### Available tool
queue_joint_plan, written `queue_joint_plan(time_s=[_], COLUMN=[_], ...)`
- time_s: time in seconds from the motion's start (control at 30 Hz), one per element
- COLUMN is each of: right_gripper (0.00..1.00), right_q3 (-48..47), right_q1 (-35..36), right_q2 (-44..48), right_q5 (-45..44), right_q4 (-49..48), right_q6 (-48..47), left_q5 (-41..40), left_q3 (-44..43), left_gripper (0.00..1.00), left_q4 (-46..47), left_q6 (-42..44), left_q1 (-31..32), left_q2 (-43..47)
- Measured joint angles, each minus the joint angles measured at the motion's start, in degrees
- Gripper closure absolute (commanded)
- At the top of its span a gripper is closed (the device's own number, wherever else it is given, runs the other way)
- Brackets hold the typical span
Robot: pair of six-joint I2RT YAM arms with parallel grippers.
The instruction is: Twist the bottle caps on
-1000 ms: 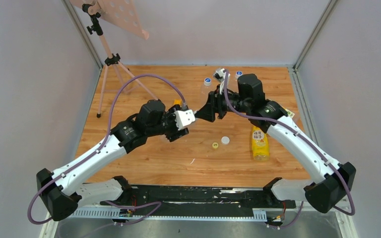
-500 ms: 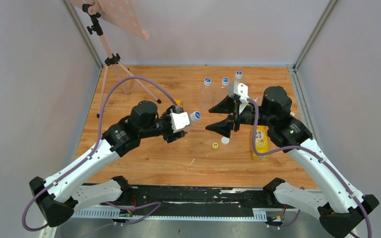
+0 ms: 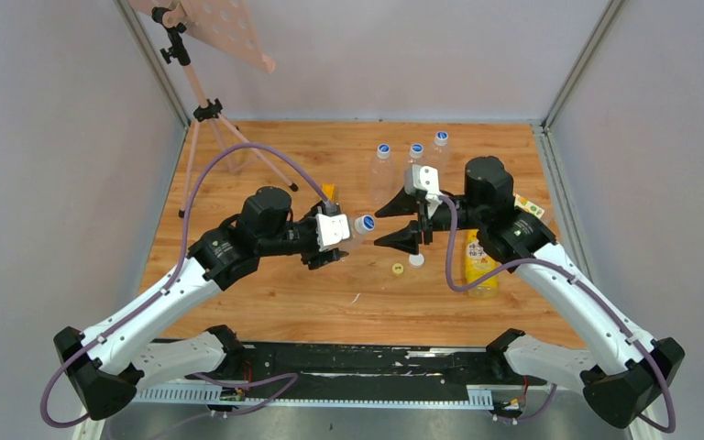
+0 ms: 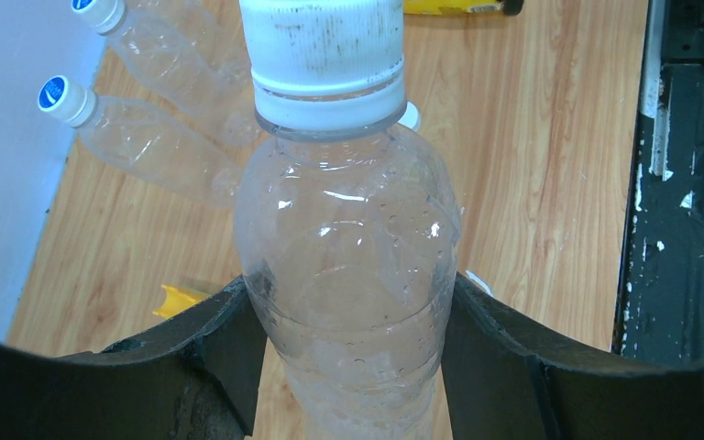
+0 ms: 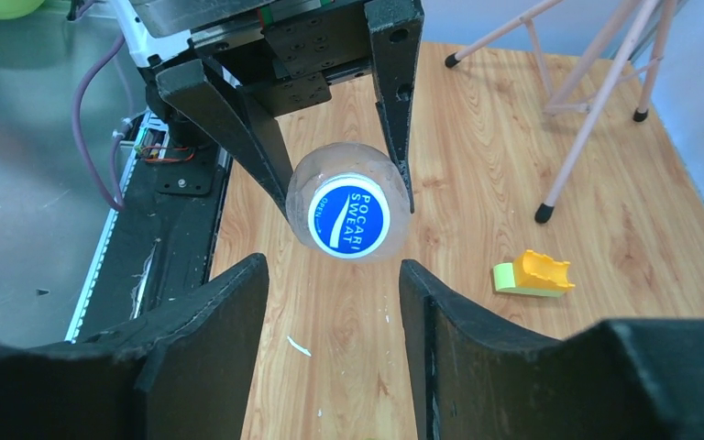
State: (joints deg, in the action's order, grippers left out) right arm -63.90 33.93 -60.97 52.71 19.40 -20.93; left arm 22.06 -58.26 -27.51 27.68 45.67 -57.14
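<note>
1. The left end effector (image 4: 350, 284) was closed around a slim clear bottle (image 4: 348, 211), which looked empty except for small drops on its inner wall.
2. It was held above the table (image 3: 266, 284) between the arms, its cap (image 5: 348, 223) on the neck.
3. The right end effector (image 3: 380, 227) stood wide open and held nothing, near the cap but apart from it.
4. The right wrist and top external views showed the cap's blue top; the left wrist view showed its ribbed white side.
5. A yellow cap (image 3: 397, 269) and a white cap (image 3: 416, 260) lay loose on the table.
</note>
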Motion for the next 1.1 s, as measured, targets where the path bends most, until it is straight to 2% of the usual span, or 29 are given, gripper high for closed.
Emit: queue_joint_plan(time_s=[0.57,0.7,0.83,0.9,0.97,1.1], right_gripper=[0.52,0.56,0.67,0.81,0.99,1.00], right_q3=[-1.60,-2.19,-2.19,-2.23,-2.47,-3.69], right_q1=[0.50,0.55,0.57,0.66,0.66,0.66], right_q2=[-2.45,-2.69,-2.86,-3.23,-3.85,-5.90], right_q5=[2.36,2.38,2.51,2.73,2.86,0.87], right_q4=[0.02,0.00,0.00,0.00,0.04,-0.02], right_q6=[-0.44,-0.44,-0.39,-0.26,0.20,4.63], left_q5=[2.97,3.19,3.37,3.34,3.06,-0.76], left_q3=[0.00,0.00,0.00,0.00,0.00,0.00], left_gripper=[0.71,0.71,0.71,0.71,0.73,0.73], left_q4=[-0.17,-0.20,-0.20,-0.39,-0.90,-0.94], left_q6=[0.37,0.37,0.35,0.39,0.37,0.33], left_q1=[0.00,0.00,0.00,0.00,0.00,0.37], left_q2=[-0.33,-1.05,-1.42,-1.42,-1.42,-1.49])
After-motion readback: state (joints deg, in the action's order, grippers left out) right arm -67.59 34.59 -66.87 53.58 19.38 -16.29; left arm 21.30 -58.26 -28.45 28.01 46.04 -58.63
